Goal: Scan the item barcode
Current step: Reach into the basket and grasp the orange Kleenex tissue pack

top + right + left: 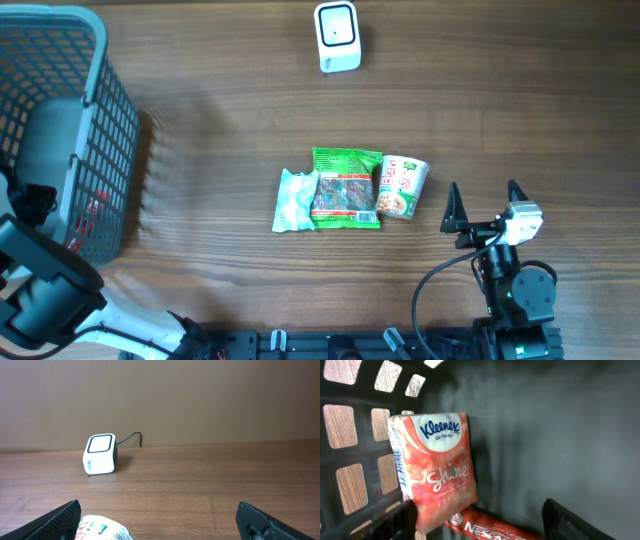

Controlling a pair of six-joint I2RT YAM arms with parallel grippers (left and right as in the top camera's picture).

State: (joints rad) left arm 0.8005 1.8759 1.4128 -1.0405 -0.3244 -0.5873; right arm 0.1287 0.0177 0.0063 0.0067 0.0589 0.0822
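Inside the grey basket [367, 455], an orange Kleenex tissue pack [437, 470] leans upright against the mesh wall, a barcode on its left edge. Under it lies a red Nescafe stick [490, 530]. My left gripper [480, 522] is open around them, its left finger touching the pack's lower corner and its right finger well apart. The white barcode scanner [337, 37] stands at the table's far edge. My right gripper [485, 205] is held open above the table, nothing between its fingers, just right of a cup noodle [402, 186].
The basket [110, 130] fills the table's left side, with my left arm [40, 280] reaching into it. A green snack packet [346, 190] and a pale green pack [295, 200] lie mid-table beside the cup. The scanner [100, 454] faces the right wrist camera.
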